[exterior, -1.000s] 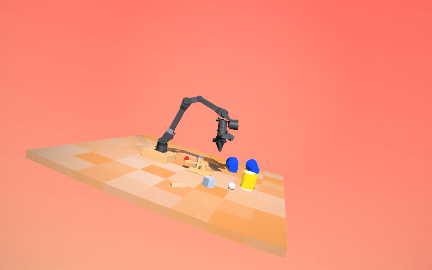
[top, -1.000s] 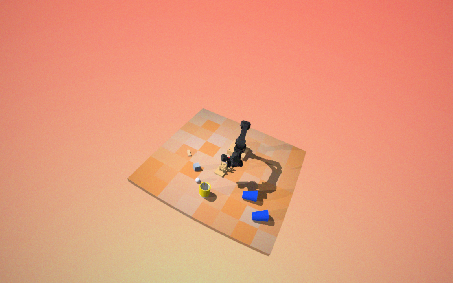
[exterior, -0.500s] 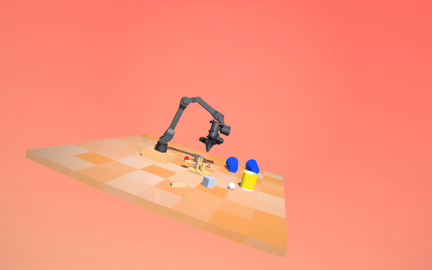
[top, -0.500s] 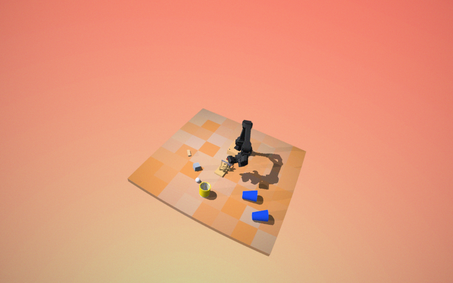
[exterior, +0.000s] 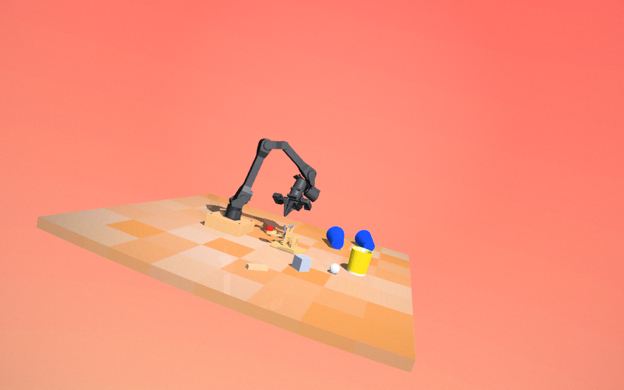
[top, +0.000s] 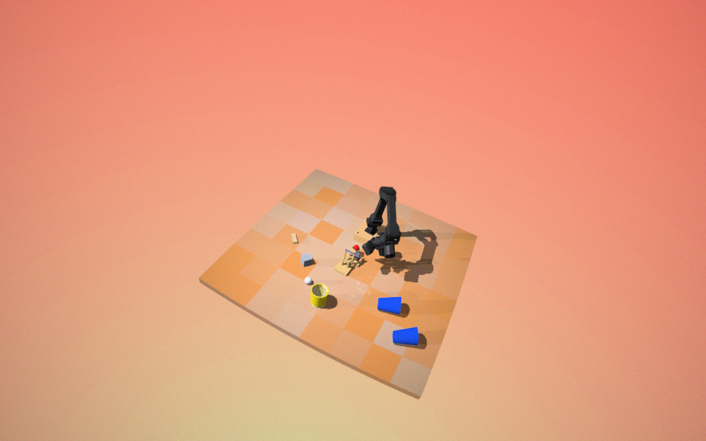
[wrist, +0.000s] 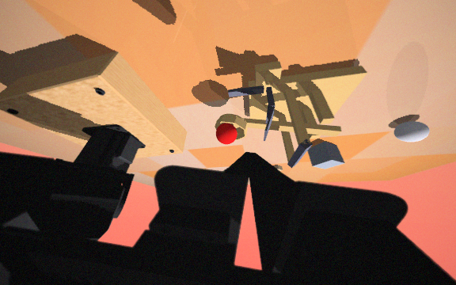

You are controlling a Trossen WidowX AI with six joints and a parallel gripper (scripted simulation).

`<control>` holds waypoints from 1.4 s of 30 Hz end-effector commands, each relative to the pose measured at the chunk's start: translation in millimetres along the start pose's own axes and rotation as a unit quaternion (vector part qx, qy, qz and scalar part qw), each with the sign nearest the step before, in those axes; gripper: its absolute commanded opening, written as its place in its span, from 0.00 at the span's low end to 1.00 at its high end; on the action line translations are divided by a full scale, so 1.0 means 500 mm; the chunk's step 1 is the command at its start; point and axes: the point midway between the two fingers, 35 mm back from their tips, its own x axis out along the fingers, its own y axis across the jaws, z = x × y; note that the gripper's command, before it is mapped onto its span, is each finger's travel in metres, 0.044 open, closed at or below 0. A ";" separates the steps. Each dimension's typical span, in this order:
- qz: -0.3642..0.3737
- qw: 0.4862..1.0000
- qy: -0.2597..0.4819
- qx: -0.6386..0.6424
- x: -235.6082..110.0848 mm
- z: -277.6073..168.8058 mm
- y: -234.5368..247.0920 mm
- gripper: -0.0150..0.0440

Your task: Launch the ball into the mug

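The wooden catapult (top: 347, 264) (exterior: 283, 240) (wrist: 291, 103) stands on the checkered floor in front of the arm's base. A red ball (top: 355, 247) (exterior: 270, 227) (wrist: 226, 133) sits in the cup at the end of its throwing arm. The yellow mug (top: 319, 295) (exterior: 358, 260) stands upright beyond the catapult, away from the base. My gripper (top: 367, 250) (exterior: 287, 212) (wrist: 249, 157) is shut and empty. It hangs in the air above and beside the catapult, tips pointing down toward the red ball.
A white ball (top: 307, 280) (exterior: 335, 267) (wrist: 411, 131) lies beside the mug. A grey cube (top: 306, 259) (exterior: 301, 262) (wrist: 324, 154) and a small wooden block (top: 295, 237) (exterior: 257, 266) lie nearby. Two blue cups (top: 389, 304) (top: 405, 335) (exterior: 335, 236) (exterior: 364, 239) lie on their sides. The arm stands on a wooden base (exterior: 228, 223) (wrist: 105, 107).
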 end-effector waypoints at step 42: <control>-0.007 0.994 0.053 -0.095 0.089 0.047 0.048 0.25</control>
